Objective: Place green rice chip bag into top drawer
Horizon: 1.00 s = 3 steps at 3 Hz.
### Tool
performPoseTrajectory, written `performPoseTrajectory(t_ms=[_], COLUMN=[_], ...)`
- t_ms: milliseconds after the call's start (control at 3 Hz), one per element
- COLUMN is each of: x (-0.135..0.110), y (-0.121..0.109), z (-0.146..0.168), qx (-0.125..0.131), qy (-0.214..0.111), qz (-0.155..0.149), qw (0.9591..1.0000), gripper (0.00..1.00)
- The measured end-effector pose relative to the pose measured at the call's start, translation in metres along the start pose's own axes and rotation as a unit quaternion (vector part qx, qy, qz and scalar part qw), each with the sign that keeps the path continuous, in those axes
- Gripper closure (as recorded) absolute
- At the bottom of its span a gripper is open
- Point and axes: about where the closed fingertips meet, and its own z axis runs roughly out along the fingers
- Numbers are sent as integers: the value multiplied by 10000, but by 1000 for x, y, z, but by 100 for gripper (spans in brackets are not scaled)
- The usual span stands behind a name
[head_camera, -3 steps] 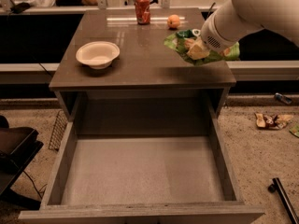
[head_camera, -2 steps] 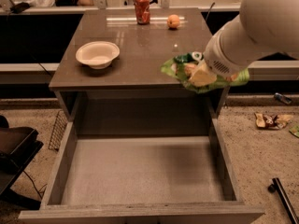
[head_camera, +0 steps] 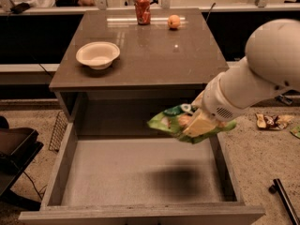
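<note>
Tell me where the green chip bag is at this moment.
The green chip bag hangs in the gripper, right of centre in the camera view, above the right half of the open drawer.

Bright green rice chip bag (orange-tan chip pictures) in the cream gripper above the grey top drawer.

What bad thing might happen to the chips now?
The gripper holds the bag in the air over the right side of the open drawer. Let go here, the bag may catch the drawer's right wall and tip onto the floor. The fingers may also squash the bag.
</note>
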Motion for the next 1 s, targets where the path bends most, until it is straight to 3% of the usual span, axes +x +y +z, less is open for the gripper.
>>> performPoseTrajectory(t_ms=[333, 667, 1000], x=[-4, -19, -19], y=[20, 31, 32], z=[46, 97, 107], qx=[-883, -1417, -1506], qy=[-343, -595, -625], qz=[-355, -567, -569], qw=[9949, 9865, 9850], gripper=[100, 100, 85])
